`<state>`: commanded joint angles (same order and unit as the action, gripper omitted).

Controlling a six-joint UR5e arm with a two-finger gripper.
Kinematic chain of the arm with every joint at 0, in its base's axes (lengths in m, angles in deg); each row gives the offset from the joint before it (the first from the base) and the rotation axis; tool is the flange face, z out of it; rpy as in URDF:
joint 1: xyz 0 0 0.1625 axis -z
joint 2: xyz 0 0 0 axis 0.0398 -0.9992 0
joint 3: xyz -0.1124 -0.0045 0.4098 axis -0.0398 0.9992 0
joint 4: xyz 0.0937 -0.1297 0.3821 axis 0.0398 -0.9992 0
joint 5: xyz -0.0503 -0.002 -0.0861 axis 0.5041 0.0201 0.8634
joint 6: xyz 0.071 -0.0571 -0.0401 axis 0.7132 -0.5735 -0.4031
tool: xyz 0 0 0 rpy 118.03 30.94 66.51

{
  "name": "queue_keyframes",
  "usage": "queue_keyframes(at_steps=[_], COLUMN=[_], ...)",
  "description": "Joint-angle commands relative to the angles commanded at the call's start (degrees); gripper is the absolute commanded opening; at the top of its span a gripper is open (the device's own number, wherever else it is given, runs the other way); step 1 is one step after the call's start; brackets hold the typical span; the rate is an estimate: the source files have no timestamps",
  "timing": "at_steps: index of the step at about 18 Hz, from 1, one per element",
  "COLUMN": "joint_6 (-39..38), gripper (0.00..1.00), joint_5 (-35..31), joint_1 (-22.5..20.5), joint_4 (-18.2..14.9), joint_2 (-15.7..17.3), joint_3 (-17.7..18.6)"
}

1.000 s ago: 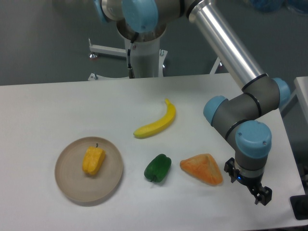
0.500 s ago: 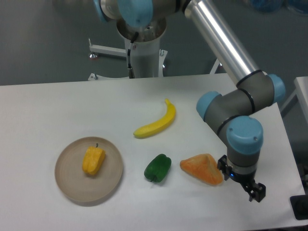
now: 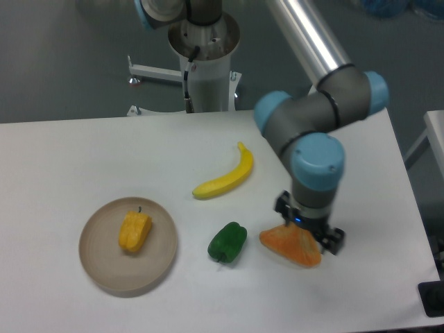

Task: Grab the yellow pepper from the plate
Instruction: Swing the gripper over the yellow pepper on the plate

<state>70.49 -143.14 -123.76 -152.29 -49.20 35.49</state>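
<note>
On my screen the small blocky yellow-orange bell pepper (image 3: 134, 231) lies a little behind and right of centre on the round flat beige-tan plate (image 3: 157, 266), its short dark stem pointing toward the back of the table. Nothing touches it. The plate sits at the front left of the white table (image 3: 69, 159).

My two-finger gripper (image 3: 311, 232) is well apart from the plate, over on the right. It hangs from the grey and blue wrist directly above the orange triangular wedge (image 3: 291, 244), covering part of the wedge's upper edge. I see only the black mounting and dark finger parts from this angle, but the fingers are wide apart and well above the wedge, not touching it.

Between plate and wedge lies a dark green bell pepper (image 3: 227, 242), just beside the wedge's left corner. A long curved yellow banana (image 3: 225, 179) rests farther back, near the middle of the table.
</note>
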Motion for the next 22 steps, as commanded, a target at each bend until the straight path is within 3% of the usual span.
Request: queue_keyframes(at_steps=[4,8,15,22], joint_6=[-9.85,-17.06,-29.03,-32.99], gripper=[1.00,1.00,1.00,1.00], joint_5=[5.63,9.51,9.51,8.98], joint_1=[3.69,7.46,13.36,16.70], joint_4=[0.09,0.79,10.27,13.09], joint_2=[4.22,5.99,5.99,5.81], joint_3=[5.18,10.20,15.39,17.68])
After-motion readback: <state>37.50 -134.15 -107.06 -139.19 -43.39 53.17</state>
